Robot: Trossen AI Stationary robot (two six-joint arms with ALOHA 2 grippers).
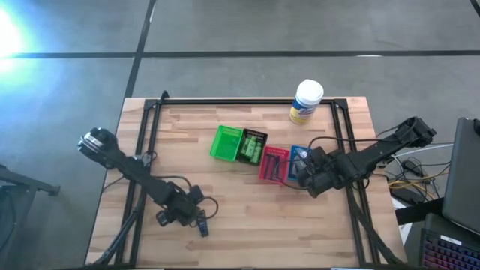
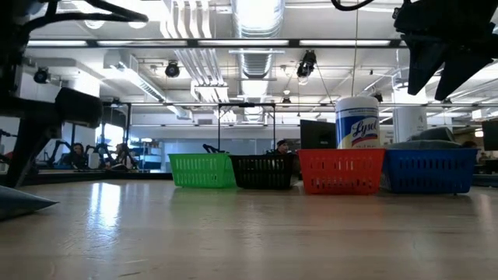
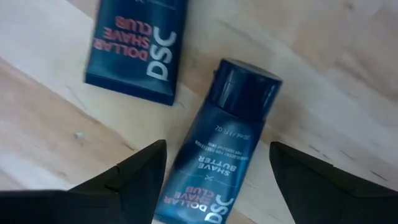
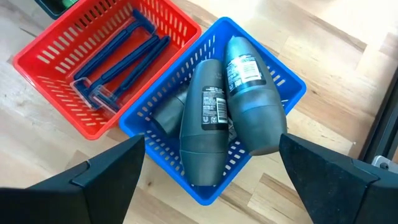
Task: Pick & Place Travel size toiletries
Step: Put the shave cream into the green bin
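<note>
Two dark blue shave-butter tubes lie flat on the wood in the left wrist view. My left gripper (image 3: 217, 149) is open near the table's near edge (image 1: 189, 216), its fingers standing on either side of one tube (image 3: 227, 118); the other tube (image 3: 137, 50) lies just beyond. My right gripper (image 4: 211, 140) is open above the blue bin (image 4: 158, 140), also seen in the high view (image 1: 311, 178). In that bin lie grey oblong roll-ons (image 4: 205, 118), (image 4: 249, 93). Blue-handled razors (image 4: 118, 59) lie in the red bin (image 4: 68, 43).
Four bins stand in a row mid-table: green (image 1: 223, 142), black (image 1: 253, 146) holding green packets, red (image 1: 273, 163), blue (image 1: 298, 157). A white tub with a yellow label (image 1: 306, 101) stands at the far edge. A black frame borders the table; bare wood lies in front.
</note>
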